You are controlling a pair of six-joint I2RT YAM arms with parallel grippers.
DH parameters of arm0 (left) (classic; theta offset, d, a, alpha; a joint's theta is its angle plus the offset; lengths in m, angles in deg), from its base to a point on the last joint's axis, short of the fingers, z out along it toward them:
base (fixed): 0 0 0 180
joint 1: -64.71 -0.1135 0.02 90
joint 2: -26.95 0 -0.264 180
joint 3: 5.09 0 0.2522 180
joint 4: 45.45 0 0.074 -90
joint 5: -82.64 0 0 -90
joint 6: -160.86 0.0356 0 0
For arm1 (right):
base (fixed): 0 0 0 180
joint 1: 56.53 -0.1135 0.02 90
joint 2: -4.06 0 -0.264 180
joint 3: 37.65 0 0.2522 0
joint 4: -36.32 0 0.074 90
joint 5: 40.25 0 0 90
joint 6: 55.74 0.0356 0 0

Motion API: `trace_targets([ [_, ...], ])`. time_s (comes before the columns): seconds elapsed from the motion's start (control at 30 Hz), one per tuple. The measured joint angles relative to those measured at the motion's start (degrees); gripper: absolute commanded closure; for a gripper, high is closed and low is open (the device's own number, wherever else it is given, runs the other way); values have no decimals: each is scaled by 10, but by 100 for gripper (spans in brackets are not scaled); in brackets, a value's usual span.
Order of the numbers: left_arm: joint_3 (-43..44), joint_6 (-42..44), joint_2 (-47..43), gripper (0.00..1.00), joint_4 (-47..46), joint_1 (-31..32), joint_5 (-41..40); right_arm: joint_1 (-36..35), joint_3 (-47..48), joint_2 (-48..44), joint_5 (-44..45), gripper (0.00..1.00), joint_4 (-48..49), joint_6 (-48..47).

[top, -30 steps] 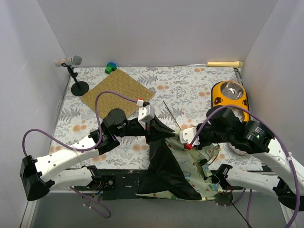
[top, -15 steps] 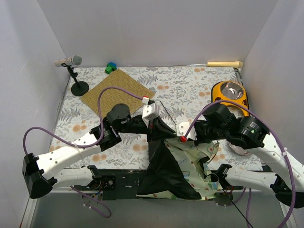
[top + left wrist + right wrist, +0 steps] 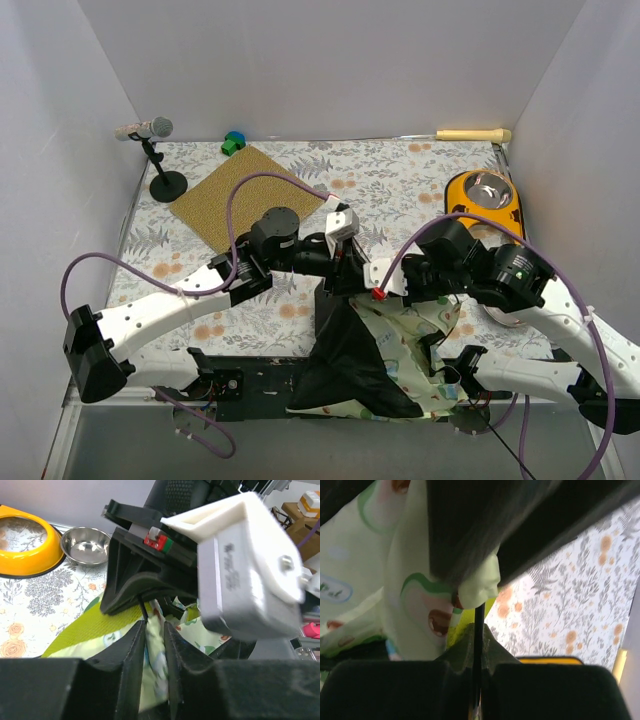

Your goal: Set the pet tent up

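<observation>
Fabric of the pet tent (image 3: 400, 340) lies crumpled at the near edge of the table (image 3: 400, 190), with its black underside up on the left. At its far end the left pincer (image 3: 155, 630) is slightly open around a fold of the pale cloth, and right beside it the right pincer (image 3: 477, 652) is clamped on a thin black pole (image 3: 479, 625) that comes out of the cloth. Farther back sit the yellow bowl holder (image 3: 458, 205) on the right and the brown mat (image 3: 240, 195) on the left.
</observation>
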Motion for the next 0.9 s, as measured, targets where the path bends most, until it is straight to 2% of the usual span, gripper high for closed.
trace_targets([
  [0.03,4,-2,4,76,2,0,1,-2,-1,1,0,99,3,0],
  [0.07,7,-3,9,81,2,2,0,-5,-2,2,-3,99,17,0],
  [0.13,12,-5,18,99,3,5,-3,-14,-3,5,-6,99,29,0],
  [0.23,12,-10,21,100,11,2,-16,-15,-5,7,7,99,30,15],
  [0.27,12,-9,21,100,13,2,-21,-15,-5,9,12,90,31,18],
  [0.3,10,-8,18,100,14,2,-26,-15,-5,10,15,76,34,22],
  [0.4,-5,-3,-1,100,2,-4,-41,-23,1,17,17,50,43,21],
  [0.57,-45,14,-59,100,-13,-39,-42,-37,50,35,38,28,72,24],
  [0.77,-83,40,-95,100,4,-85,-14,-32,141,30,37,25,73,77],
  [0.9,-108,67,-104,100,11,-104,-5,-5,154,7,40,24,75,103],
])
